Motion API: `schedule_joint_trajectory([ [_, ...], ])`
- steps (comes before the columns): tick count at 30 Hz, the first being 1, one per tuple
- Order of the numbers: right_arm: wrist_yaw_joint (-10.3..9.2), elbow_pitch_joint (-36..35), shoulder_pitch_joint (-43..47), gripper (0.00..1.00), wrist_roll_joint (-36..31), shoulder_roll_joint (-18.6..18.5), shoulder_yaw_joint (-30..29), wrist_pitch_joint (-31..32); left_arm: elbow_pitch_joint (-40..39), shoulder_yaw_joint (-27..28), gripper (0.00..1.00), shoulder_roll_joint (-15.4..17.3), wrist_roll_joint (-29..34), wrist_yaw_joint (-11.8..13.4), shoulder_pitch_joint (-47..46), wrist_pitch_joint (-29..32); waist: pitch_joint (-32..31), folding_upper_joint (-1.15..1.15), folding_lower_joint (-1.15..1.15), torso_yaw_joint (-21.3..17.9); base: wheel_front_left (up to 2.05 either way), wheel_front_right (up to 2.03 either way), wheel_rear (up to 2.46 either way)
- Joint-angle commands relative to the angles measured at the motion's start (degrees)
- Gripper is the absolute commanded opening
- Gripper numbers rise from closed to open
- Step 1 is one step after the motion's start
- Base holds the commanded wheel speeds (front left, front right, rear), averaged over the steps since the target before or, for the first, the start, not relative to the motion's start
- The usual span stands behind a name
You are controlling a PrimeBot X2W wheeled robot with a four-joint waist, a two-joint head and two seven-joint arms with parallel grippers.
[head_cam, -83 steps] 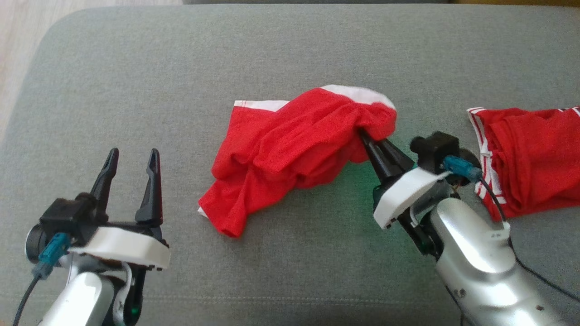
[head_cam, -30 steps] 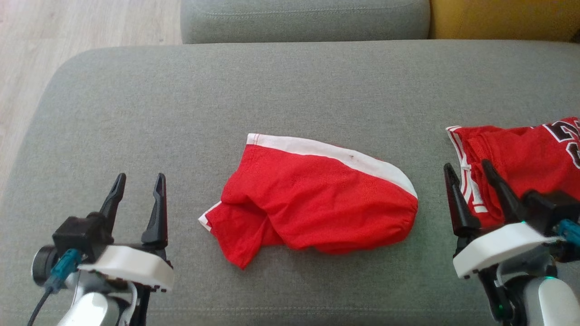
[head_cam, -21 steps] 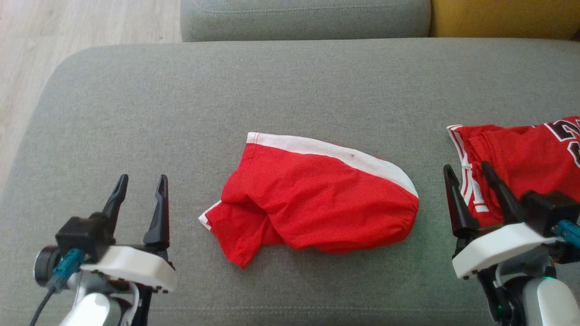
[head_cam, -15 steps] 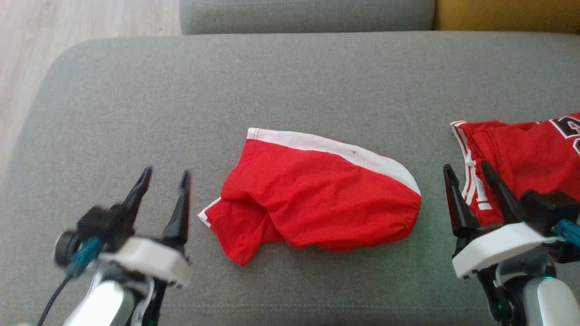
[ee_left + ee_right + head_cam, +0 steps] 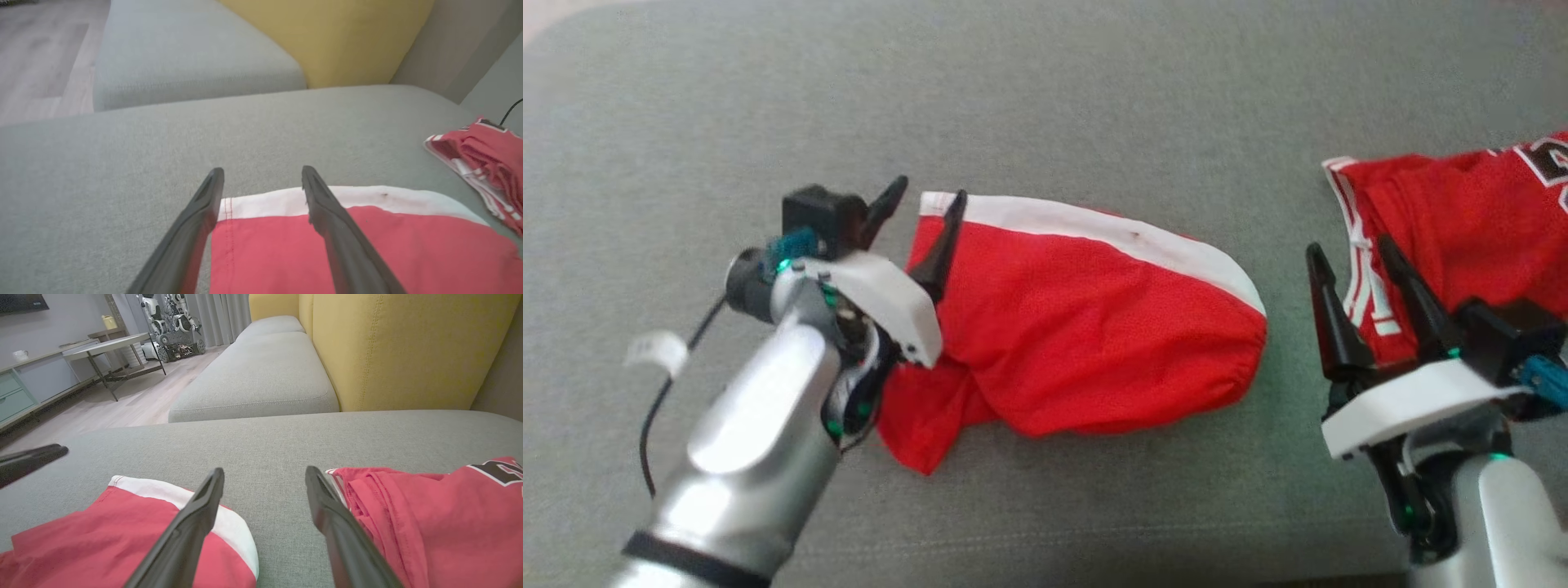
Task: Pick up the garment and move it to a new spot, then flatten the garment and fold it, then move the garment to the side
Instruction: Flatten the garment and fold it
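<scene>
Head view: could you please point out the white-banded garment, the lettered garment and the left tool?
white-banded garment (image 5: 1094, 327), head view, middle of its red panel.
lettered garment (image 5: 1478, 220), head view, red body beside the lettering.
left tool (image 5: 931, 189), head view, midway between its open fingertips.

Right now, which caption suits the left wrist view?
Open left gripper at the white-edged corner of the red garment on a grey sofa.
</scene>
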Motion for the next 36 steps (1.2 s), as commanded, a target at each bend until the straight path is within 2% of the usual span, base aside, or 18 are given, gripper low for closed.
schedule_joint_trajectory([
  [1, -0.04, -2.01, -2.43, 1.00, 0.52, -0.14, 1.80, -0.65, 1.56, 2.23, 1.00, 0.63, -0.72, -0.72, -3.87, 0.27, 1.98, 0.00, 0.00, -1.92, 0.00, 0.00, 0.00],
  [8, -0.04, -0.79, -3.56, 1.00, 1.21, -0.14, 2.90, -1.68, 21.99, 3.43, 1.00, -1.84, -3.13, -3.80, -10.90, 0.21, 4.49, 0.00, 0.00, -4.64, 0.00, 0.00, 0.00],
  [14, -0.04, -0.29, -3.69, 1.00, 1.63, -0.14, 2.54, -2.22, 31.89, 3.50, 1.00, -3.59, -4.45, -6.70, -14.26, -0.35, 5.41, 0.00, 0.00, -5.52, 0.00, 0.00, 0.00],
  [15, -0.04, -0.26, -3.68, 1.00, 1.68, -0.14, 2.46, -2.26, 33.07, 3.28, 0.81, -3.81, -4.47, -7.21, -14.66, -0.55, 5.47, 0.00, 0.00, -5.60, 0.00, 0.00, 0.00],
  [17, -0.04, -0.22, -3.65, 1.00, 1.73, -0.14, 2.25, -2.28, 34.95, 2.75, 0.00, -4.18, -4.28, -8.05, -15.42, -1.48, 5.53, 0.00, 0.00, -5.70, 0.00, 0.00, 0.00],
  [26, -0.04, 0.92, -4.03, 1.00, 0.75, -0.14, 0.79, -0.29, 40.20, 1.36, 0.00, -5.38, -3.97, -9.71, -17.87, -6.17, 4.76, 0.00, 0.00, -4.89, 0.00, 0.00, 0.00],
  [30, -0.04, 5.34, -4.24, 1.00, 1.30, -1.42, 3.76, 3.15, 41.05, 0.85, 0.00, -5.48, -4.68, -10.41, -18.62, -6.98, 4.74, 0.00, 0.00, -4.14, 0.00, 0.00, 0.00],
  [36, -0.04, 13.18, -6.45, 1.00, 4.60, -1.72, 7.86, 3.87, 41.70, -0.24, 0.00, -5.01, -6.07, -10.81, -18.78, -7.64, 5.23, 0.00, 0.00, -3.87, 0.00, 0.00, 0.00],
])
